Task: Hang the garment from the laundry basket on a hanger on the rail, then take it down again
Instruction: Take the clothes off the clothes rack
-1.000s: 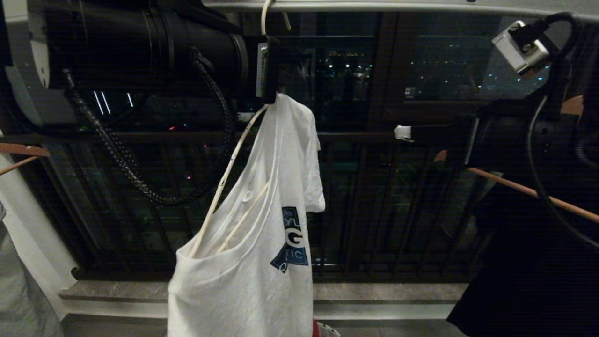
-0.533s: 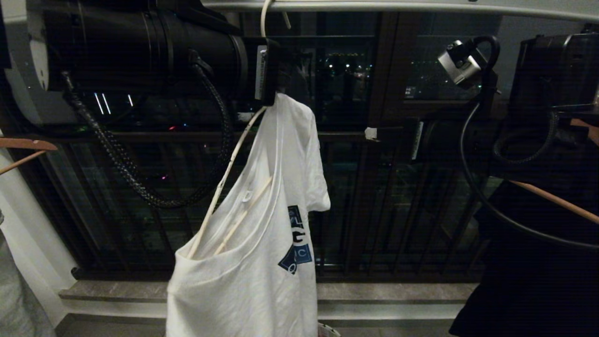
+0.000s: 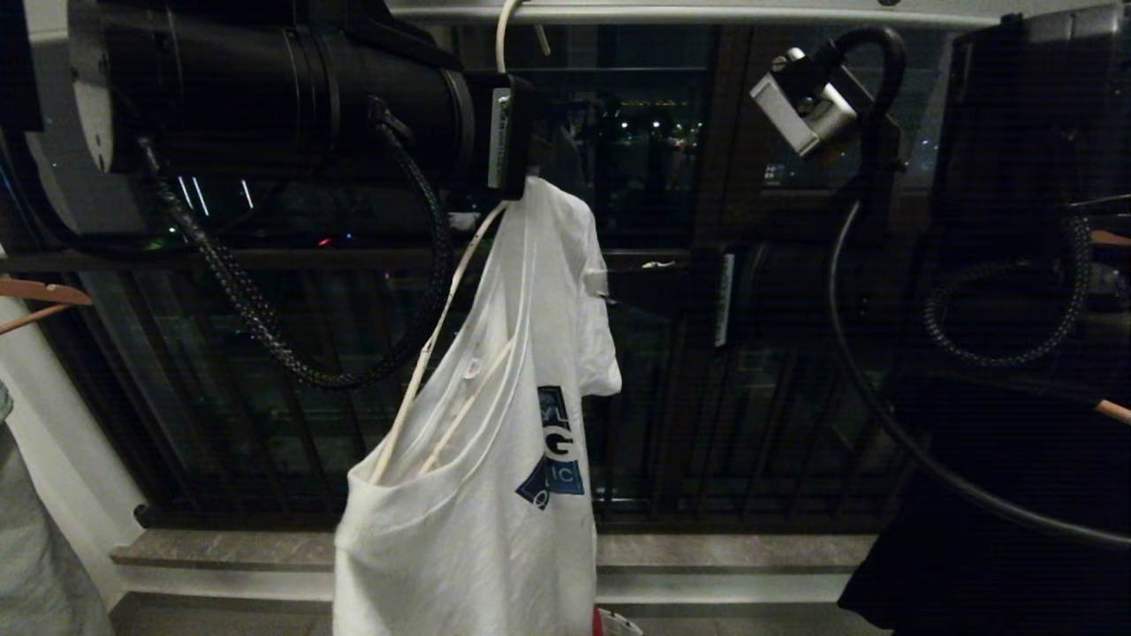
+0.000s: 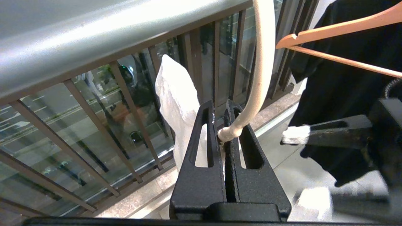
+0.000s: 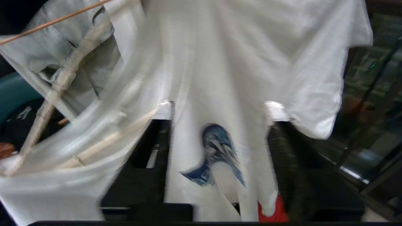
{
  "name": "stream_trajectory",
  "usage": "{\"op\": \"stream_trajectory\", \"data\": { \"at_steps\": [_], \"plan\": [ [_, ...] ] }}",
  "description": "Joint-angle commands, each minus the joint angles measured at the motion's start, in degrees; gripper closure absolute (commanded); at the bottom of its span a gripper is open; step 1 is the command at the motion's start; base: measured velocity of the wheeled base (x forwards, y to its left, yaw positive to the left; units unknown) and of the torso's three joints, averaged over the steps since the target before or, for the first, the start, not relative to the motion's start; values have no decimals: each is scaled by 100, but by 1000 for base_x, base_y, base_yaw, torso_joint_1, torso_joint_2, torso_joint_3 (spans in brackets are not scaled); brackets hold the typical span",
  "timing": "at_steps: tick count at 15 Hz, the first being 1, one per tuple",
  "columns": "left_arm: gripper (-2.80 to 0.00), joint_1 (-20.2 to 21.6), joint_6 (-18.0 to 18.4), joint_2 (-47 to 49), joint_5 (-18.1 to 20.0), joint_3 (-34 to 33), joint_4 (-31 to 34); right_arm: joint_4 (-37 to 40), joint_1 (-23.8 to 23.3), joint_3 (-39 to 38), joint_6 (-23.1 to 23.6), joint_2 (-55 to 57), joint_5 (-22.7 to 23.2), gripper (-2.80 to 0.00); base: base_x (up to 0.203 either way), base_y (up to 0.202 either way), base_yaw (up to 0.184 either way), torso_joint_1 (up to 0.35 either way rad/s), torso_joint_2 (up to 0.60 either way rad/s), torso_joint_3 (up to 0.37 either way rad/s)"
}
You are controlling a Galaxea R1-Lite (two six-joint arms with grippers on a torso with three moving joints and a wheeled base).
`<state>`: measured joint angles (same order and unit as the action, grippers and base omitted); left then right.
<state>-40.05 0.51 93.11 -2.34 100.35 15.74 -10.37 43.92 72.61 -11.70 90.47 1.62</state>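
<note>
The white garment (image 3: 495, 495) with a blue logo hangs bunched and tilted on the thin white hanger (image 3: 433, 344). The hanger's hook rises to the pale rail (image 3: 707, 12). My left gripper (image 3: 512, 132) is high on the left, shut on the hanger's neck (image 4: 227, 133) just under the rail (image 4: 94, 47). My right gripper (image 3: 629, 276) comes in from the right at the garment's sleeve, open. In the right wrist view its white-taped fingertips (image 5: 165, 110) stand wide apart, and the garment (image 5: 220, 78) fills the gap (image 5: 220, 110) between them. The laundry basket is out of view but for a bit of its rim.
A black garment (image 4: 345, 78) hangs on a brown wooden hanger (image 4: 339, 28) close on the right. Another wooden hanger (image 3: 35, 296) pokes in at the left. The dark barred balcony railing (image 3: 751, 397) and a stone sill (image 3: 724, 552) stand behind. Red cloth (image 5: 270, 210) lies below.
My right arm has swung left to the garment's sleeve, and its fingers have gone from shut to open. The left gripper and hanger have stayed put.
</note>
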Motion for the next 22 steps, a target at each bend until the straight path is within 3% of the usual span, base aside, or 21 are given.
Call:
{"op": "stream_trajectory", "data": {
  "at_steps": [1,15,16,22],
  "plan": [
    [0,-3,-7,21,6,11,17,9,292,386,16,319,-296,-280,0,0,0,0,0,0],
    [0,-3,-7,-102,-6,-33,17,432,314,1483,102,1204,-776,-280,0,0,0,0,0,0],
    [0,-3,-7,-126,-11,-33,25,439,276,1545,109,1269,-842,0,0,0,0,0,0,0],
    [0,-3,0,-135,-12,-42,35,455,165,1744,186,1270,-847,0,0,0,0,0,0,0]
  ]
}}
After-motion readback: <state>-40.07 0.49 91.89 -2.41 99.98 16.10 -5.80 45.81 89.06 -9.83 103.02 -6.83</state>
